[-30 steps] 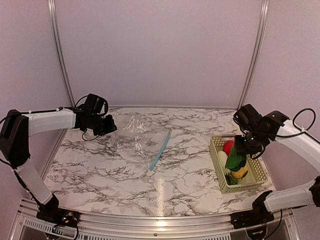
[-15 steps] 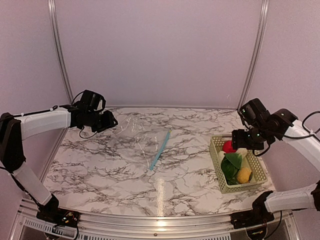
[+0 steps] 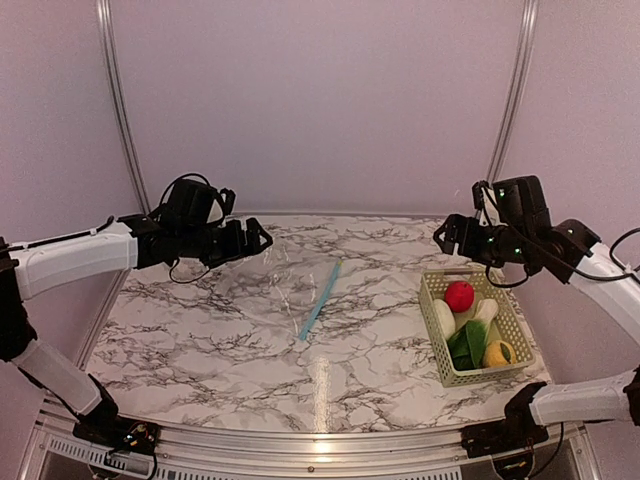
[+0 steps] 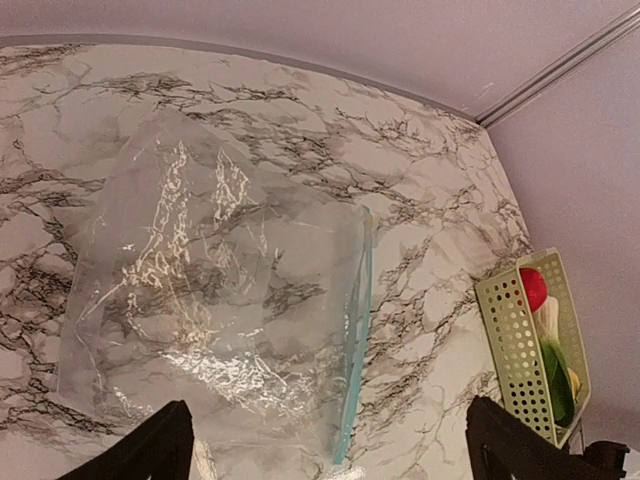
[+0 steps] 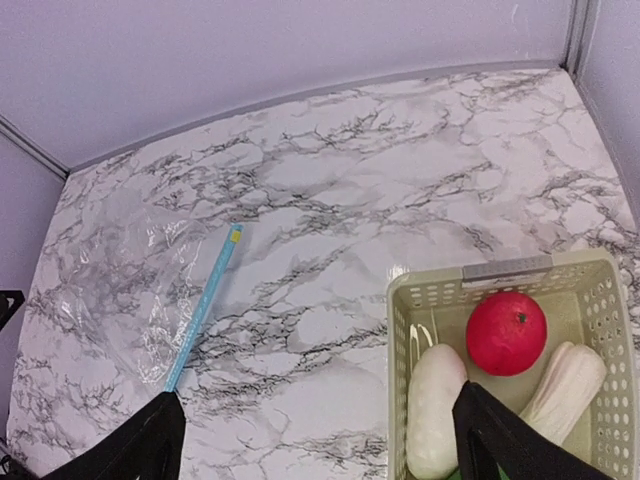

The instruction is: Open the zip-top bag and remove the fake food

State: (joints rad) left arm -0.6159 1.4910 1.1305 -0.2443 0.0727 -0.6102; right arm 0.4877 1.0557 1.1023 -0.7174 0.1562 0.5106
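**Late stage of the task.** The bag (image 3: 275, 285) lies flat on the table (image 3: 380, 355), left of centre, its blue zip strip (image 3: 320, 298) on the side toward the basket (image 3: 480, 376); we see nothing inside it. We count four food pieces, all in the basket and well apart from the bag: one red fruit (image 3: 459, 296); one white oblong (image 3: 444, 318); one leafy green (image 3: 466, 346) with a white stem; one yellow fruit (image 3: 497, 352). We judge the removal done; whether the zip is fully parted we cannot tell. There is one bag, one basket and two grippers: the left gripper (image 3: 252, 240) hovers at the bag's far edge, jaws spread and empty; the right gripper (image 3: 447, 232) hangs beyond the basket, jaws likewise spread and empty.
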